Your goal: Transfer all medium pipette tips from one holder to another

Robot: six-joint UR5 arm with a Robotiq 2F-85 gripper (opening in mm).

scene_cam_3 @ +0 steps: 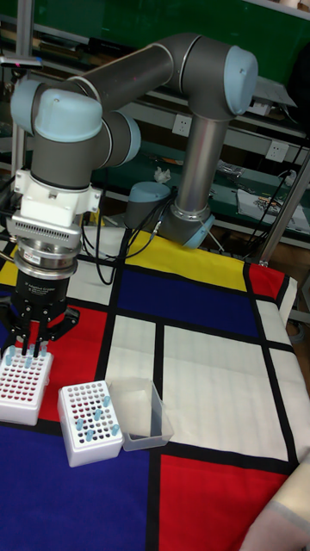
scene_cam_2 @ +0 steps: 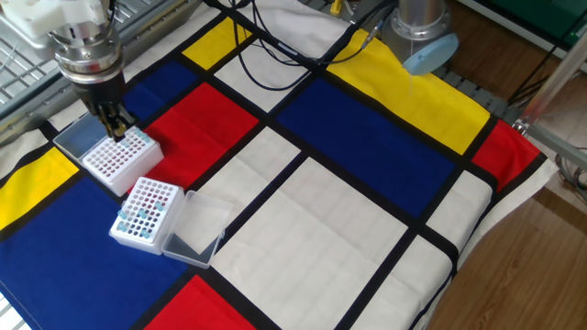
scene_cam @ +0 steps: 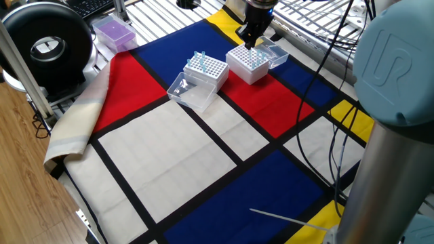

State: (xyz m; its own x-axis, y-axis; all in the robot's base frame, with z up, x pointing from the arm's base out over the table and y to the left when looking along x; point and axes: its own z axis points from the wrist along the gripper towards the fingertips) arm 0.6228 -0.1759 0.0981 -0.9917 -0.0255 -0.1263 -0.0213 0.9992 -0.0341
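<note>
Mondrian-style cloth in red, blue, yellow and white blocks spread over the whole surface, with 2 white perforated boxes sitting near 1 corner. Near box still holding a cluster of medium pipette tips along 1 side, clear hinged lid flopped open beside it. Far box carrying a few pale-blue tips on its top edge, own lid lying open behind. Claw hanging just above that far box, fingers close together pointing straight down; can't tell whether anything's pinched between them. Purple tip box parked off the cloth near a black round device.
</note>
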